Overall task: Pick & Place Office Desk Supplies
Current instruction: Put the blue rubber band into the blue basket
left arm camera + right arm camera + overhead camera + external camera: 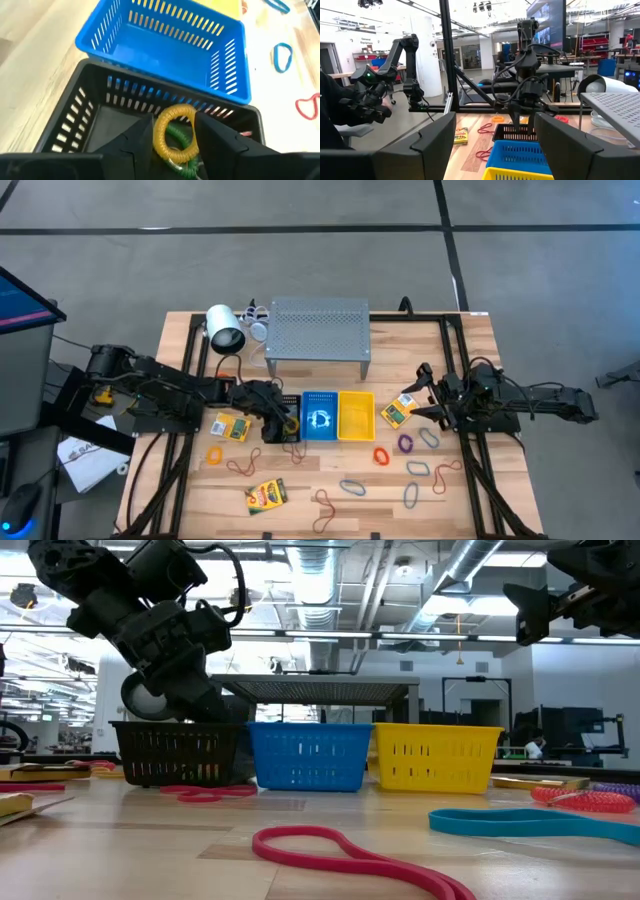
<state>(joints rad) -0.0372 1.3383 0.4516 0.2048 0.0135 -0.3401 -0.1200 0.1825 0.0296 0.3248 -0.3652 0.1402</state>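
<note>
1. Two coiled bands, a yellow band (172, 131) and a green band (181, 145), lie one on the other inside the black basket (75, 107). They sit in the gap between the left gripper (172, 142) fingers; the jaws look parted around them, and you cannot tell whether they touch the coils.

2. Take the black basket as your landmark. In the high view the left gripper (272, 417) hangs right over it, so the bands are straight below the fingers, not off to a side. By my reading the drop is as good as made, and the move this calls for is a plain lift straight up, clear of the basket wall.

3. Just beside the black basket stands the blue basket (320, 416), and beyond that the yellow basket (356, 415), all three in one row.

4. On the far side of that row from the black basket, the right gripper (425, 394) waits with its fingers spread wide and nothing between them. A crayon box (398, 412) lies just beside it, with a purple band (405, 443) and an orange band (381, 455) near.

5. On the black basket's own side, a second crayon box (231, 426) lies just beside the left arm, and a third crayon box (266, 495) lies nearer the table's front edge with a red band (245, 466) between it and the basket. For these, your left arm is the nearer one.
</note>
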